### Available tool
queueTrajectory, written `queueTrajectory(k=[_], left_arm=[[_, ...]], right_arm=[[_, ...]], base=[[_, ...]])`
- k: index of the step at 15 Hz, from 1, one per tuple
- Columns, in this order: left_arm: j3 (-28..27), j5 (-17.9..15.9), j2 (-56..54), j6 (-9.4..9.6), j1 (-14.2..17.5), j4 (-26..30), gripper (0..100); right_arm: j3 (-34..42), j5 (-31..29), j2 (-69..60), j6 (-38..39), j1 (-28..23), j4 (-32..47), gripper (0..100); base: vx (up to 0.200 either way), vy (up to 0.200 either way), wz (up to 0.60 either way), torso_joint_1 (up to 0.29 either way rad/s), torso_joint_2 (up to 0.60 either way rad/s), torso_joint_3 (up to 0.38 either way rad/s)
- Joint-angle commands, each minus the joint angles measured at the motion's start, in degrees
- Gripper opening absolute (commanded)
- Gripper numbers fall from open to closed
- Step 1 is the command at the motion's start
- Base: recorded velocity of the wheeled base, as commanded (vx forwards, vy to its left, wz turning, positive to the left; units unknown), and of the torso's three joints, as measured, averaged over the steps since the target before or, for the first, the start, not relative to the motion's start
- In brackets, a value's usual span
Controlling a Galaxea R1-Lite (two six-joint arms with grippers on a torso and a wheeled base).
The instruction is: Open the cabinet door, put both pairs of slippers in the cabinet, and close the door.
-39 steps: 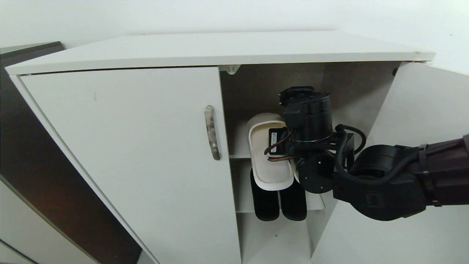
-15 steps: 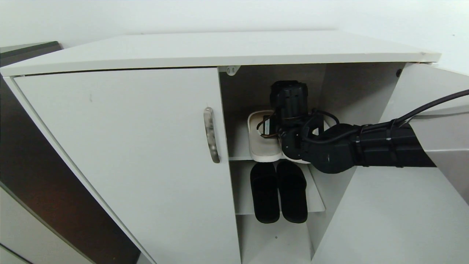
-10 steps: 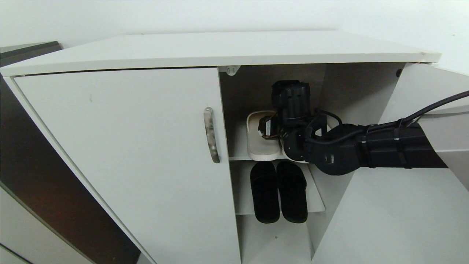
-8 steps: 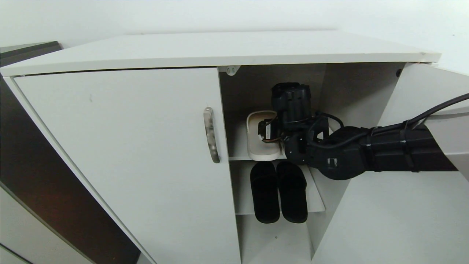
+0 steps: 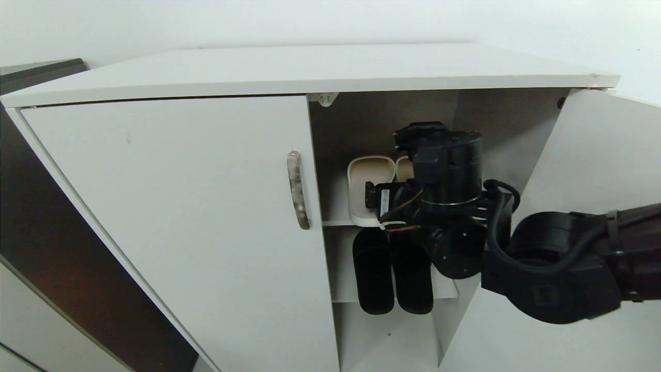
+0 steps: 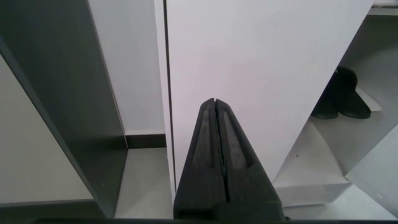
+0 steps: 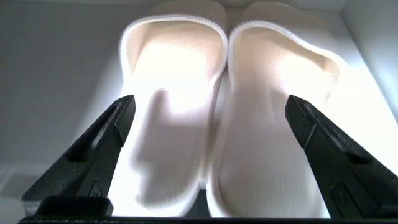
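Observation:
The pair of white slippers (image 5: 371, 178) lies side by side on the cabinet's upper shelf; in the right wrist view the pair of white slippers (image 7: 230, 137) sits just beyond my fingers. My right gripper (image 7: 208, 102) is open, its fingers spread wide and touching neither slipper. In the head view my right wrist (image 5: 446, 175) hangs in front of the open compartment. The black slippers (image 5: 392, 276) rest on the shelf below, heels overhanging its edge. My left gripper (image 6: 215, 109) is shut and empty, facing the closed left door (image 6: 249, 68).
The left door (image 5: 181, 217) with its metal handle (image 5: 296, 188) is closed. The right door (image 5: 588, 165) stands swung open beside my right arm. A dark panel (image 5: 41, 206) flanks the cabinet's left side. The bottom compartment floor (image 5: 384, 336) is bare.
My right arm pushed the white slippers deep onto the upper shelf, let go of them, and has drawn back out of the cabinet toward the camera.

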Motion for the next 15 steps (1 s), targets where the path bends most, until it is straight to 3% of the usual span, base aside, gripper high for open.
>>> queueTrajectory(k=[1,2,3,15], left_arm=[[0.0,0.01,-0.01,-0.02,0.0,-0.01,0],[0.0,0.01,-0.01,-0.02,0.0,-0.1,0],[0.0,0.01,-0.01,-0.02,0.0,-0.01,0],[0.0,-0.08,-0.01,-0.19,0.0,-0.01,0]], right_arm=[[8.31,0.0,-5.83,-0.01,2.07,-4.75,100],[10.07,0.0,-6.79,-0.09,2.68,-5.72,100],[14.02,0.44,-9.69,-0.01,4.61,-6.69,0],[16.31,2.46,-11.1,-0.27,5.49,-7.39,0]], base=[[0.0,0.0,0.0,0.0,0.0,0.0],[0.0,0.0,0.0,0.0,0.0,0.0],[0.0,0.0,0.0,0.0,0.0,0.0],[0.0,0.0,0.0,0.0,0.0,0.0]])
